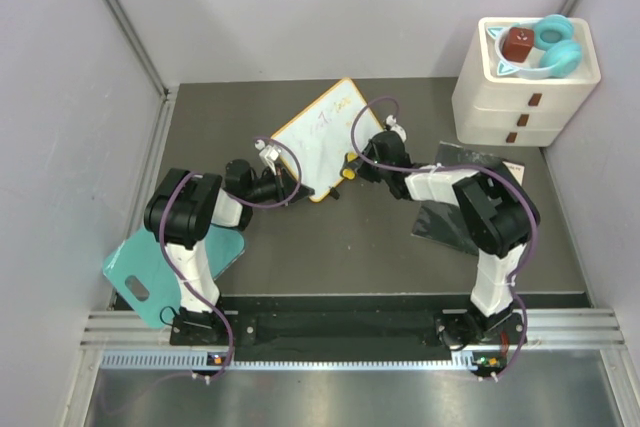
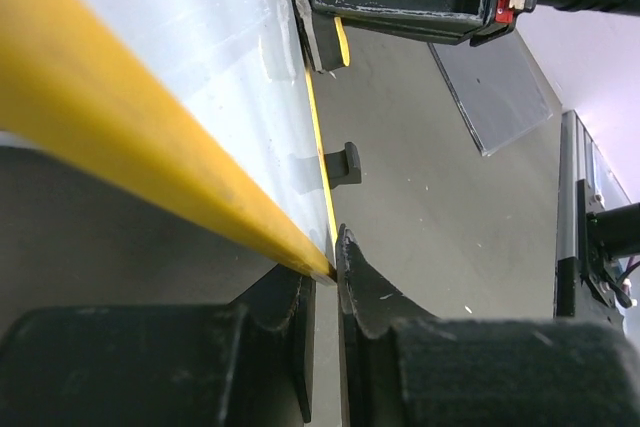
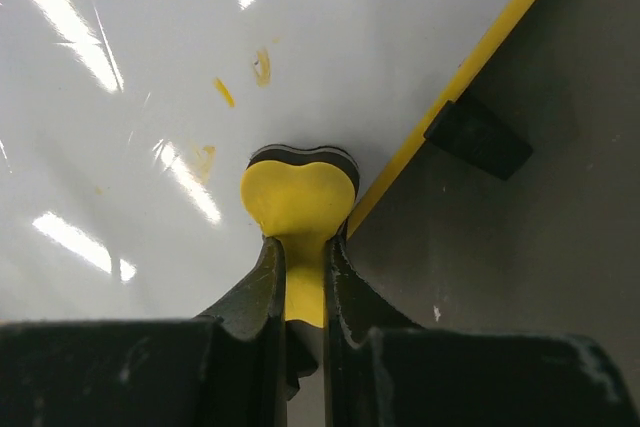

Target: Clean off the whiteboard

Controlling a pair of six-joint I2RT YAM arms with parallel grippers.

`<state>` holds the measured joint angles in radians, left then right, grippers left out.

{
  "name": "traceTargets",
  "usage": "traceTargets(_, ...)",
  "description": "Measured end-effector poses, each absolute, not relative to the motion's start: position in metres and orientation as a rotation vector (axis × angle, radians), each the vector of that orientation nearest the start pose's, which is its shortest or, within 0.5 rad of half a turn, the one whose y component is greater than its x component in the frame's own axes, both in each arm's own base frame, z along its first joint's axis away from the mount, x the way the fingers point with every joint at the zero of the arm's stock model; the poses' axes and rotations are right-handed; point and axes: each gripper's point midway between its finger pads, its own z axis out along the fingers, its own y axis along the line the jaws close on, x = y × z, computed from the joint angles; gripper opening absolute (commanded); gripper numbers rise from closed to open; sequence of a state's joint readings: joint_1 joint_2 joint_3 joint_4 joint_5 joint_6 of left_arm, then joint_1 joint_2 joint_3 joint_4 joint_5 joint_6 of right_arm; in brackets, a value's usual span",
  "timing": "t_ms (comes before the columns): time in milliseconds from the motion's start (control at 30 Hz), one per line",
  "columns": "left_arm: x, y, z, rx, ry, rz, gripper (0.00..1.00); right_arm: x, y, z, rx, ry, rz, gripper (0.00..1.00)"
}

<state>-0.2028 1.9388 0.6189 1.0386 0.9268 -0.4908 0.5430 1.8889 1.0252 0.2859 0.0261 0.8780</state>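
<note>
Whiteboard (image 1: 318, 137) is placed mid-table toward the far edge, turned diagonal to the edges of the table (image 1: 360, 247). Orange handwriting (image 1: 335, 112) is seen on the far half of it. Close to the eraser only a few orange smudges (image 3: 262, 65) are seen. Whether the board lies flat or is tipped up cannot be told.

Left hand (image 2: 328, 282) is pinched on the yellow frame (image 2: 150, 137) at the board corner that faces the near edge.

Right hand (image 3: 303, 247) is clamped on a yellow heart-shaped eraser (image 3: 298, 197). The eraser's dark pad is pressed against the white surface, just inside the frame and near a black foot (image 3: 478, 135), on the board side that faces the right edge.

Teal cutting board (image 1: 165, 267) is seen at the near-left corner, partly under the left arm. Dark sheet (image 1: 445, 217) is seen under the right arm, toward the right edge. White drawer unit (image 1: 525, 87) is located at the far-right corner, with teal headphones (image 1: 555, 47) in its top tray.
</note>
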Motion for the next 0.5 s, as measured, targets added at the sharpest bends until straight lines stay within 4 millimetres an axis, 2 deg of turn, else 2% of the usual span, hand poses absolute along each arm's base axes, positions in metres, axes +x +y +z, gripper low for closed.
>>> traceTargets(300,0.3442,-0.2256,0.0568,0.412,1.900,-1.314,0.00,0.4266,0.2861,0.0661,0.305,2.275,0.705,0.00)
traceTargets(500,0.3441,-0.2258,0.0568,0.412,1.900,-1.315,0.00,0.4253,0.2892,0.0661,0.256,2.273,0.678,0.00)
